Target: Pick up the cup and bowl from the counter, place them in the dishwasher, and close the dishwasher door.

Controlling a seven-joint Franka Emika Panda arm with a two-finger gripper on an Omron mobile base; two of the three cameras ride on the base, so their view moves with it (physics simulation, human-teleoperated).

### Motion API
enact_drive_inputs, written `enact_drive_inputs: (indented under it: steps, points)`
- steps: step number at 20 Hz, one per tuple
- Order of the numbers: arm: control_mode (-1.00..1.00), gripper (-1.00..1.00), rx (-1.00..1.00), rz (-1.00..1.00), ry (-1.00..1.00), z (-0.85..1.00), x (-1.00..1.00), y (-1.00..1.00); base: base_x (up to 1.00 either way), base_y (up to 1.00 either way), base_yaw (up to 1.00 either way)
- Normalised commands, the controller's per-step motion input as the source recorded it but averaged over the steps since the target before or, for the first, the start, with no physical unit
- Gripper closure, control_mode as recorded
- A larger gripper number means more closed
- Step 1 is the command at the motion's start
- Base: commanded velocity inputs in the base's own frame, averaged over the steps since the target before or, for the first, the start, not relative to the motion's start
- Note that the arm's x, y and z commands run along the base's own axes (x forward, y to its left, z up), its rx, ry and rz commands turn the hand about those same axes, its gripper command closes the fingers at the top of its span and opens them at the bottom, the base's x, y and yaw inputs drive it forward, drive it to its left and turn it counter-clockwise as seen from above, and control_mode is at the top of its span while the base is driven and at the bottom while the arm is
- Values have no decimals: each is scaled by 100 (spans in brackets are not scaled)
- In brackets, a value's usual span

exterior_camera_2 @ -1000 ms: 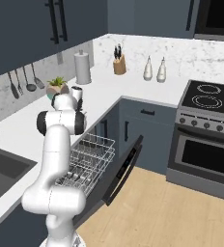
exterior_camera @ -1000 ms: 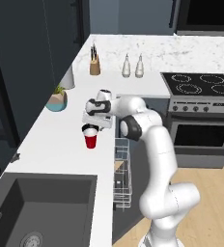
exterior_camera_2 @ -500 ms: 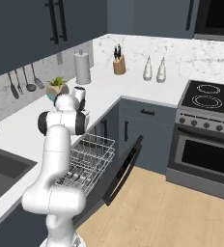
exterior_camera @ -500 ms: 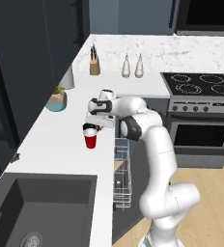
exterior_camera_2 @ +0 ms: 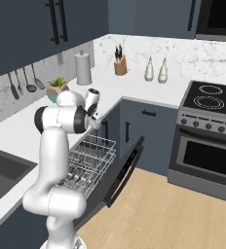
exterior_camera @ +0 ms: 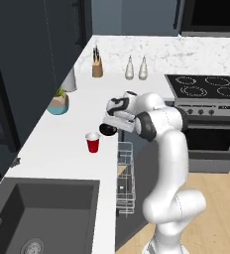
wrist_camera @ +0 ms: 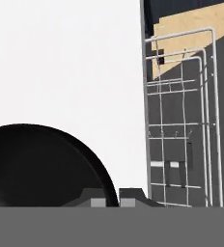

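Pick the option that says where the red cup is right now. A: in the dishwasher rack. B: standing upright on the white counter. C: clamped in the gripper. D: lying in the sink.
B: the cup stands upright on the counter, beside the bowl at the gripper.

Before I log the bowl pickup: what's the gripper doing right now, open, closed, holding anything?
Gripper: closed on the rim of the black bowl, above the counter.
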Motion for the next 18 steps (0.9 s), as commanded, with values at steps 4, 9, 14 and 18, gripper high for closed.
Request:
enact_drive_inputs:
  steps: [4, 9, 14, 18]
  points:
    - [-100, 100, 12, -1, -31, 0, -100, -92, 0, 0, 0]
    - [-100, 100, 9, -1, -20, 26, -100, -78, 0, 0, 0]
    - [-100, 100, 2, -8, 4, 18, -62, -62, 0, 0, 0]
    - [-100, 100, 6, -10, 31, 2, -1, -28, 0, 0, 0]
